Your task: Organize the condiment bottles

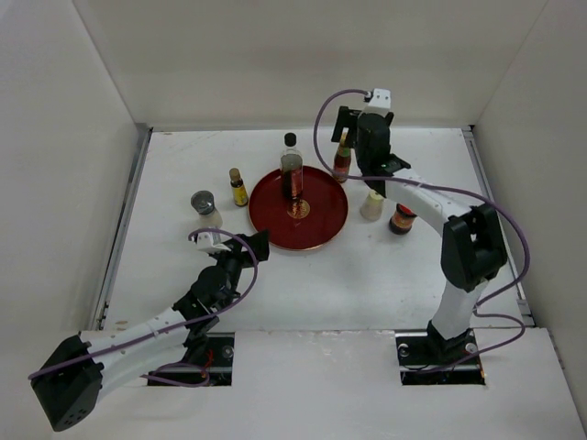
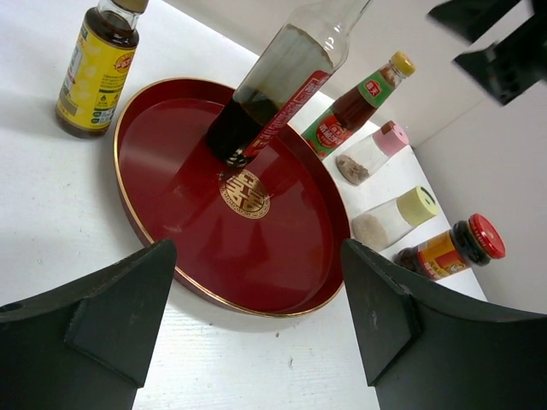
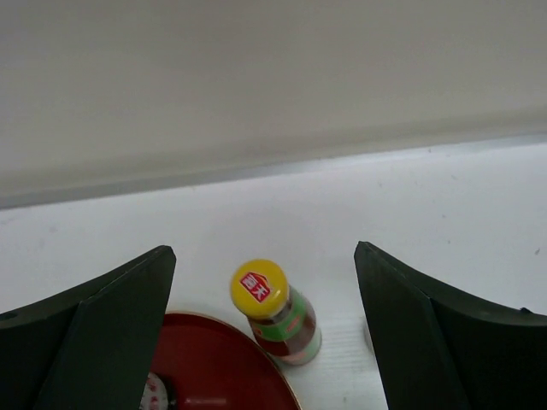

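The tall black-capped bottle of dark liquid (image 1: 292, 170) stands on the round red tray (image 1: 321, 234). The yellow-capped red sauce bottle (image 1: 342, 158) stands just off the tray's far right rim. My right gripper (image 1: 348, 137) hovers open above it; in the right wrist view the bottle (image 3: 275, 314) sits below and between the fingers, with my right gripper (image 3: 263, 254) not touching it. My left gripper (image 1: 246, 249) is open and empty near the tray's front left rim (image 2: 137, 213). The small yellow-labelled bottle (image 1: 238, 187) and the grey-lidded jar (image 1: 204, 203) stand left of the tray.
A pink-lidded shaker (image 2: 372, 152), a pale yellow-lidded shaker (image 1: 371, 203) and the red-lidded jar (image 1: 402, 220) stand right of the tray, partly under the right arm. White walls enclose the table at the back and on both sides.
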You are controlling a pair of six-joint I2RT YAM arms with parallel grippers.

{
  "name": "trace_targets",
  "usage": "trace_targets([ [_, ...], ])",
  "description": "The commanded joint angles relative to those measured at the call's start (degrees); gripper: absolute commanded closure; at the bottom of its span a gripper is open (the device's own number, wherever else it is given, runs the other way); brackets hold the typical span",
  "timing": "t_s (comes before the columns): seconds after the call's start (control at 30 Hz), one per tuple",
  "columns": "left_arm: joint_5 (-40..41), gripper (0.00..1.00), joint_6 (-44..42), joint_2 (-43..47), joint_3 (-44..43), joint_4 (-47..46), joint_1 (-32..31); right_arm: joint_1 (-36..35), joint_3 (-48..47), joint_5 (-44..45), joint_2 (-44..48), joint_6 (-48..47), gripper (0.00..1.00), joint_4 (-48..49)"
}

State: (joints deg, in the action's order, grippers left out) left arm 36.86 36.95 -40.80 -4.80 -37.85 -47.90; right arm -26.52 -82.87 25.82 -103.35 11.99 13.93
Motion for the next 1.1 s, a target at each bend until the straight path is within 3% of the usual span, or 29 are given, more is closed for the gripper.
trace_targets([
  [0.0,-0.4,0.23,0.8,-0.9,0.2,-2.7,0.4,-0.2,-3.3,-3.1,-2.2,0.1,0.08,-3.4],
  [0.13,-0.4,0.23,0.8,-1.3,0.2,-3.0,0.4,0.1,-4.1,-4.6,-4.3,0.1,0.12,-3.6],
  [0.3,-0.5,0.23,1.0,-2.1,0.1,-3.3,0.5,0.9,-6.4,-3.9,-7.7,0.0,0.25,-3.5],
  [0.43,-0.5,0.23,1.0,-0.6,0.7,-3.4,1.0,1.2,-7.4,-3.4,-9.4,-0.2,0.44,-3.0],
  [0.5,-0.5,0.23,1.0,-0.9,0.7,-3.4,1.1,1.3,-7.4,-3.0,-9.2,-0.1,0.59,-2.2],
  [0.57,-0.6,0.23,1.0,-1.5,0.6,-3.4,1.1,1.3,-6.1,-2.4,-7.6,0.1,0.66,-0.3],
  [0.73,-0.7,0.23,1.2,-1.9,0.6,-3.6,1.2,1.0,-0.2,0.5,0.9,-1.2,0.68,8.5],
  [1.07,-1.2,0.23,1.3,-2.8,0.5,-4.2,1.4,-4.1,2.8,-0.4,7.8,-2.2,0.68,9.8],
])
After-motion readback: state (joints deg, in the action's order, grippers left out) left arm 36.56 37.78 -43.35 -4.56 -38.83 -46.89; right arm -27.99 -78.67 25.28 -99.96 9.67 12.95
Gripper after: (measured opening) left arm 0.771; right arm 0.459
